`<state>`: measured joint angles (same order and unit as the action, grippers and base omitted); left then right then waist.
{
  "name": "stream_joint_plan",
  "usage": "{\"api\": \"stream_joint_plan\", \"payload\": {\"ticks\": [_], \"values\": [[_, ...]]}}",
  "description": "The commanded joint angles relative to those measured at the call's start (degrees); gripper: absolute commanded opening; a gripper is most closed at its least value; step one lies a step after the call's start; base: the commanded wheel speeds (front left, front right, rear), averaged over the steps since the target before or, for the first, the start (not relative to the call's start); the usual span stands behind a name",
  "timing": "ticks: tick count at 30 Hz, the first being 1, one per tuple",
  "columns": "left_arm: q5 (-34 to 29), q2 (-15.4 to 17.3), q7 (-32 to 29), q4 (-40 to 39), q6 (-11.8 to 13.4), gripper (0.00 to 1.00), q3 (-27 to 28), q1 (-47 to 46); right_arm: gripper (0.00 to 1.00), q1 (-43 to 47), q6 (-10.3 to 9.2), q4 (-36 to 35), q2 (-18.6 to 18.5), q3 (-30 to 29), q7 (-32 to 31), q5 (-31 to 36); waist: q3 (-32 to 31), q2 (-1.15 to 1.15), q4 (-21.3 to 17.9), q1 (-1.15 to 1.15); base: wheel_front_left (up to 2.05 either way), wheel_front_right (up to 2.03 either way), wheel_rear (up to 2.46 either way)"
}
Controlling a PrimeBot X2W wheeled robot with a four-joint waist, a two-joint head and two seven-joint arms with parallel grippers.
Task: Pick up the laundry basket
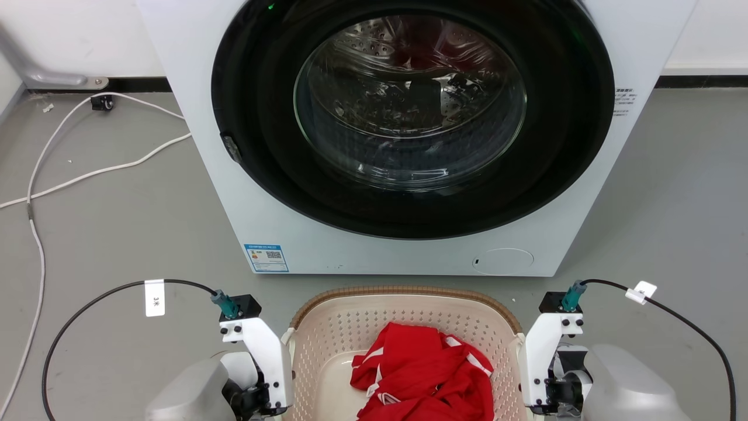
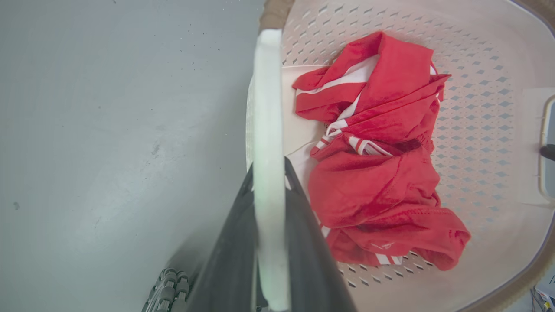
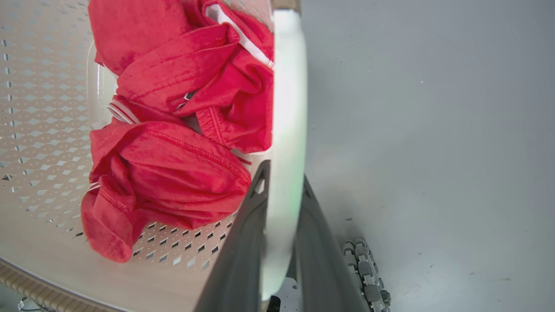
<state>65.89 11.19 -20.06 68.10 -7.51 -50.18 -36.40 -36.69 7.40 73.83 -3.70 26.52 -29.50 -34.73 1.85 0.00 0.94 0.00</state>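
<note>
The beige perforated plastic laundry basket [image 1: 409, 290], its near end cut off in the head view, is sitting between the left pincer [image 2: 269, 173] and right pincer [image 3: 284, 173], each clamping a white side handle [image 2: 268, 86] that is hiding its inner faces. A red garment [image 2: 381, 173] is lying inside.

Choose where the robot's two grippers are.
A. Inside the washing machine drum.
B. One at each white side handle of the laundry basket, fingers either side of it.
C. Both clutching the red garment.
B: in the wrist views the left gripper and the right gripper each have a white handle of the laundry basket running between their two dark fingers.
</note>
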Motion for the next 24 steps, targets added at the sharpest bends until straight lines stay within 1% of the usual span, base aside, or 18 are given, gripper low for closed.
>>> {"api": "stream_joint_plan", "payload": {"ticks": [1, 24], "values": [[0.5, 0.3, 0.3, 0.0, 0.1, 0.00, -0.1, -0.8, 0.00, -0.6, 0.16, 0.0, -0.1, 0.1, -0.1, -0.2, 0.0, 0.00, 0.0, 0.00, 0.00, 0.00, 0.00], [1.6, 0.5, 2.4, 0.5, 0.0, 0.00, -1.9, -1.2, 0.00, 0.1, 0.17, 0.0, -0.1, -0.9, -1.0, 0.1, 0.2, 0.00, -0.7, 0.00, 0.00, 0.00, 0.00]]}}
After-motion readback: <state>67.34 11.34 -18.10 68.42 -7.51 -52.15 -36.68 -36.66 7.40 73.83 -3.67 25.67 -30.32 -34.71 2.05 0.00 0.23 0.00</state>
